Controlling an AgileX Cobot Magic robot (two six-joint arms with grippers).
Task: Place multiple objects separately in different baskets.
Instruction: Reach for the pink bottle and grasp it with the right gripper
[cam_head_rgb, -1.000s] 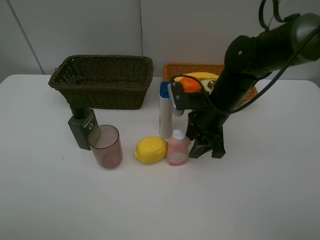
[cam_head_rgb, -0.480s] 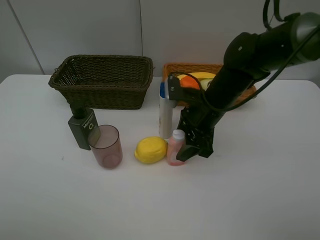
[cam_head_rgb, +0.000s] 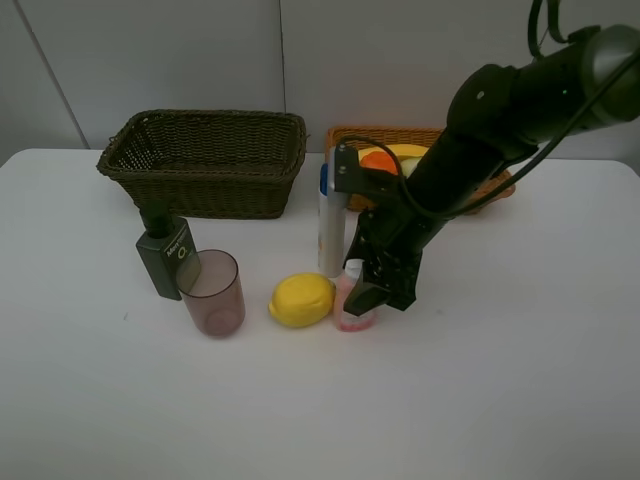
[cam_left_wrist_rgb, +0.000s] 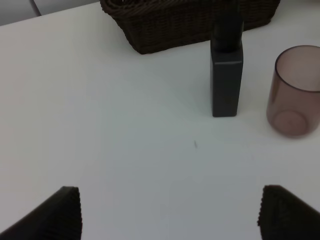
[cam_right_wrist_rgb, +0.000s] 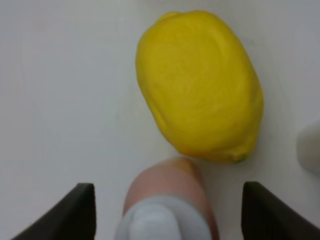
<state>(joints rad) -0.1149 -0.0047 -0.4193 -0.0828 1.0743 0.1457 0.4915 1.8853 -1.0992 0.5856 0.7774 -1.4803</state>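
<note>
The left gripper (cam_left_wrist_rgb: 175, 212) hangs spread wide, holding nothing. Beside the lemon (cam_head_rgb: 301, 299), the right gripper (cam_head_rgb: 378, 298) stands spread around the small pink bottle (cam_right_wrist_rgb: 165, 195) on the table (cam_head_rgb: 500, 380), not yet pinching it. Next, I think, it must close gently, then lift toward the dark basket (cam_head_rgb: 205, 165).

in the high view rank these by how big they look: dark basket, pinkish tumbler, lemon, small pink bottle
1. dark basket
2. pinkish tumbler
3. lemon, close behind the tumbler
4. small pink bottle, though the right gripper hides part of it
</note>
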